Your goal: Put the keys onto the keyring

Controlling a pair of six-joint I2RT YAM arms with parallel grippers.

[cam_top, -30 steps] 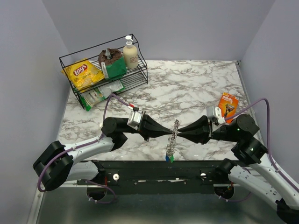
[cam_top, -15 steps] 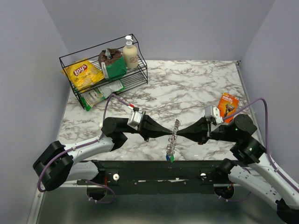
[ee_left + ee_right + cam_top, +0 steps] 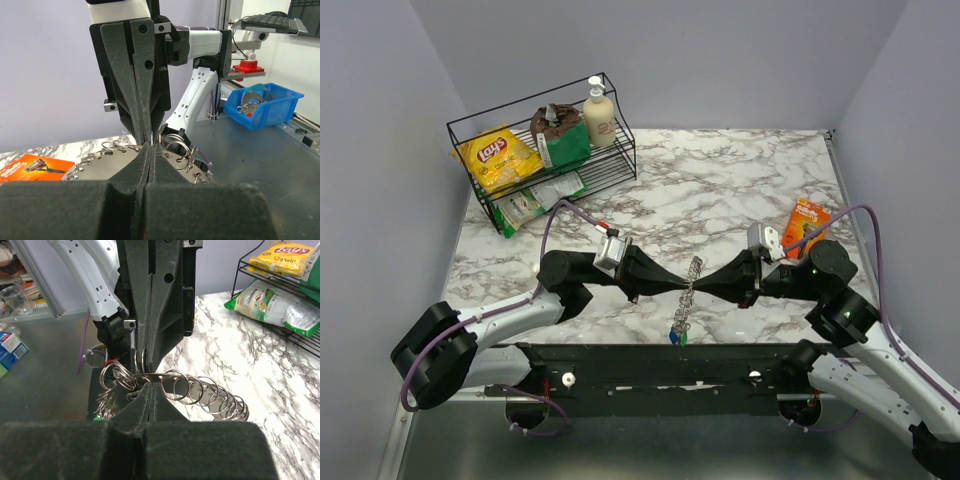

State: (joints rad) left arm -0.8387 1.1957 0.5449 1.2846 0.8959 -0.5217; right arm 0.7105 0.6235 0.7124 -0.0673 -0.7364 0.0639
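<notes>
- At the near edge of the marble table, centre, my left gripper and right gripper meet tip to tip on the keyring.
- Change: my right jaws had a gap a second ago. Now they're fully closed on a thin loop of the ring.
- My right arm also slid in leftward, and the ring nudged left with it.
- My left fingers are pressed flat together, pinching the ring from the other side, same as before.
- My read: the ring is now pinned from both sides, steady enough to work a coil open for threading.
- Keys: blue and green heads dangle at the ring's lower end, over the table's front edge. No red one visible. Whether they're properly threaded, cannot tell.
- Materials: the ring is a flat metal plate edged with thin shiny wire loops, springy-looking and slippery. Key heads are tiny plastic. My fingers are black, wedge-shaped, with grainy pads.
- Well apart: wire basket with snack bags, and an orange razor pack.
</notes>
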